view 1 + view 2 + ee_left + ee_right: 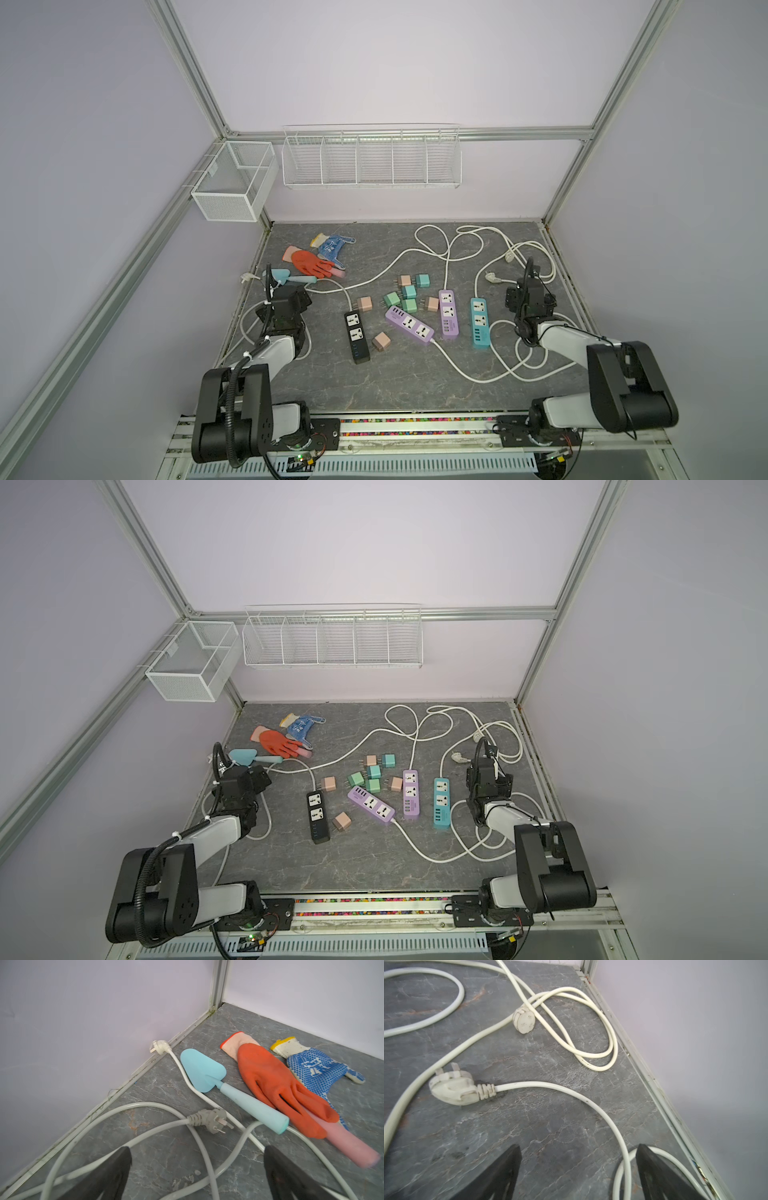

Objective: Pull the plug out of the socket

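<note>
Left tool [196, 1148] stands wide and empty in the left wrist view, low in the frame over white cord [141, 1103], with a blue trowel [199, 1072] mid-frame. Right tool [579, 1145] is spread the same in the right wrist view, nothing between its jaws; a loose white plug [452, 1088] lies at left. In both top views the adapter plugs [405, 293] lie scattered at centre, off the power strips [409, 326], whose sockets look vacant. I judge the arms sit aside because unplugging is done.
</note>
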Motion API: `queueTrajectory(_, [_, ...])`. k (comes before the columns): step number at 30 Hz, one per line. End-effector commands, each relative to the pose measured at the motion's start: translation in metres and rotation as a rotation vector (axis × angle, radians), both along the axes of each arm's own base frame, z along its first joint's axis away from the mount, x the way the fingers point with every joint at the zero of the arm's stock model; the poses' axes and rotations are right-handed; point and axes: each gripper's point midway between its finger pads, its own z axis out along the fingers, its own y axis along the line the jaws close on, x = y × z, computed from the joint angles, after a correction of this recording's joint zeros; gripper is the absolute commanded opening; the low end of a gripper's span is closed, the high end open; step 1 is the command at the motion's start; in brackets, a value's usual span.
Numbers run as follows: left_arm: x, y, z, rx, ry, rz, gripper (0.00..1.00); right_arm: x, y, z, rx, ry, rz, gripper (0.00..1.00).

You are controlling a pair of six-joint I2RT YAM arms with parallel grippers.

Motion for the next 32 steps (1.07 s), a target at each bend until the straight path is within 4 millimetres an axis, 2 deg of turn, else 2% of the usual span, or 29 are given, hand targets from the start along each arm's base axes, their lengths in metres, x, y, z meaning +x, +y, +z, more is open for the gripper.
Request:
queueTrajectory(1, [0.023, -0.022, 0.033, 0.038, -0.182, -0.166, 0.99, 0.031, 0.022, 0.029, 0.037, -0.164, 0.164, 0.89])
queueTrajectory(3, [0.033, -0.038, 0.023, 0.061, -0.155, -0.266, 0.99, 0.031, 0.029, 0.020, 0.062, -0.202, 0.230, 0.89])
queueTrajectory(4, [0.036, -0.045, 0.018, 0.074, -0.150, -0.299, 0.99, 0.028, 0.032, 0.023, 0.051, -0.240, 0.253, 0.89])
queueTrajectory(7, [0.043, -0.056, 0.006, 0.124, -0.130, -0.317, 0.99, 0.017, 0.039, 0.019, 0.056, -0.274, 0.295, 0.89])
queueTrajectory(9, [0.043, -0.052, 0.002, 0.108, -0.117, -0.288, 0.99, 0.027, 0.042, 0.015, 0.050, -0.286, 0.316, 0.89])
queueTrajectory(10, [0.044, -0.050, 0.004, 0.108, -0.104, -0.281, 0.99, 0.027, 0.039, 0.009, 0.101, -0.224, 0.314, 0.89])
queueTrajectory(32, [0.043, -0.049, 0.004, 0.110, -0.131, -0.273, 0.99, 0.027, 0.038, 0.011, 0.115, -0.233, 0.325, 0.88])
